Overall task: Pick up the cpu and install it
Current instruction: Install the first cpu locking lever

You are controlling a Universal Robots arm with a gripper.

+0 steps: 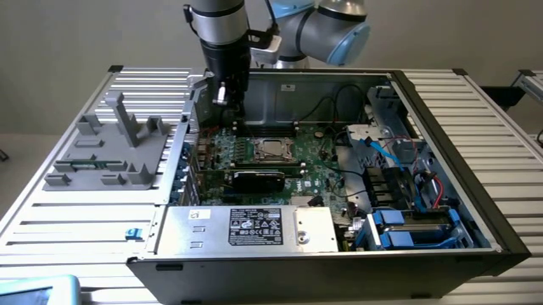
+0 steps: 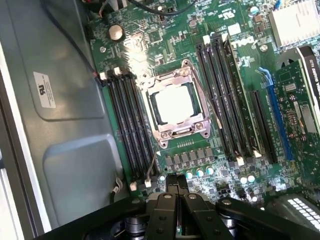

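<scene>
A slatted metal table (image 1: 475,127) carried an open computer case (image 1: 339,274), with a plain grey wall behind it. The cpu (image 2: 175,106) lay flat inside the socket (image 2: 182,131) at the middle of the motherboard (image 2: 165,30). Its shiny top was washed out by glare. It was bordered by the socket's metal frame and flanked on two sides by rows of memory slots (image 2: 125,125).

The chip was judged to be light, thin and rigid. Its smooth metal lid was likely to slip under a loose grip, and its underside was too delicate to be pressed or dragged. It would best be taken by two opposite edges and kept level.

The pincer (image 2: 177,187) was drawn narrow, fingers together, and nothing could be made out between them. It was held clear of the cpu, touching neither chip nor frame. In the wrist view a band of small board components lay between its tips and the socket. In the exterior view it hung above the board, beyond the socket and toward that view's left.
</scene>
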